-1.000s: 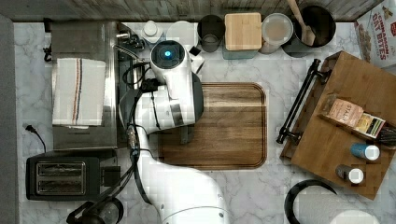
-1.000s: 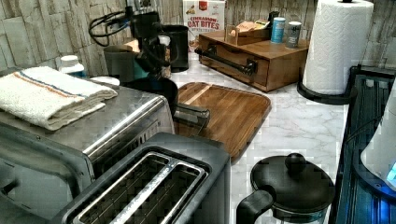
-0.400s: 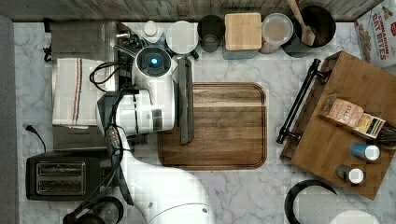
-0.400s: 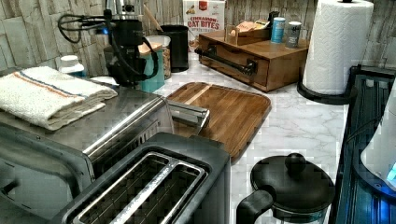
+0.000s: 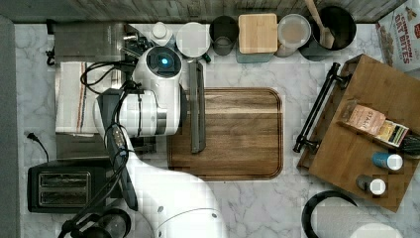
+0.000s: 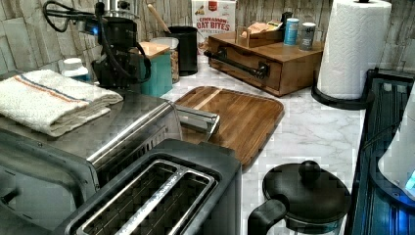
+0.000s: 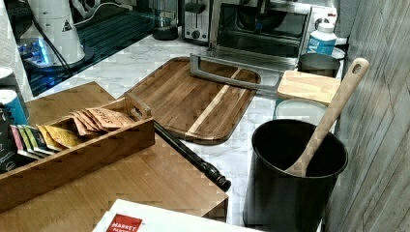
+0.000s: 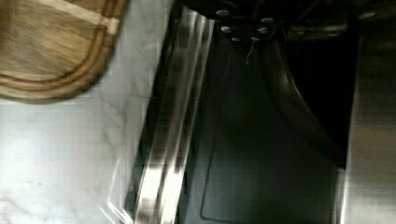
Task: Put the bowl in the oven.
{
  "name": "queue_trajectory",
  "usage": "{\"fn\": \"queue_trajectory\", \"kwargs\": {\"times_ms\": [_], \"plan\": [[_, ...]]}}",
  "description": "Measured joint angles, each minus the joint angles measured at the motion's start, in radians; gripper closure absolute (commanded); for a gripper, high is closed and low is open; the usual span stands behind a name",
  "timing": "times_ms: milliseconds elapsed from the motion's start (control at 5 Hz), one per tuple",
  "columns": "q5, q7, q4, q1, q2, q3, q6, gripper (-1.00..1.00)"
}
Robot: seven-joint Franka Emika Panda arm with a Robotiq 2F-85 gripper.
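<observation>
Currently the oven (image 7: 261,29) stands with its door (image 5: 196,106) lowered over the cutting board (image 5: 237,134). The bowl (image 8: 310,88) appears as a dark curved rim at the oven mouth in the wrist view, judged nearly inside. The hand grips it. Remaining: confirm placement, release, retract

marble counter (image 5: 297,64) | oven (image 6: 98,142) | cutting board (image 5: 237,134) | toaster (image 5: 64,188)

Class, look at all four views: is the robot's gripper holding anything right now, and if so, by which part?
Yes, it is holding the bowl by its rim. In the wrist view the bowl curves right under the wrist, over the open oven door, gripped at its rim.
</observation>
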Motion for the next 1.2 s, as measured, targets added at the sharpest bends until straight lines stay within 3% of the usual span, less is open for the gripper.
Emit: {"fn": "queue_trajectory", "kwargs": {"times_ms": [400,600,1000,1200], "plan": [[0.082,0.0,0.059,-0.026,0.084,-0.001,-0.041,1.0],[0.197,0.0,0.096,-0.063,0.141,0.006,-0.13,-1.0],[0.223,0.0,0.073,-0.123,0.181,0.005,-0.081,-1.0],[0.249,0.0,0.005,-0.154,0.121,0.011,-0.04,-1.0]]}}
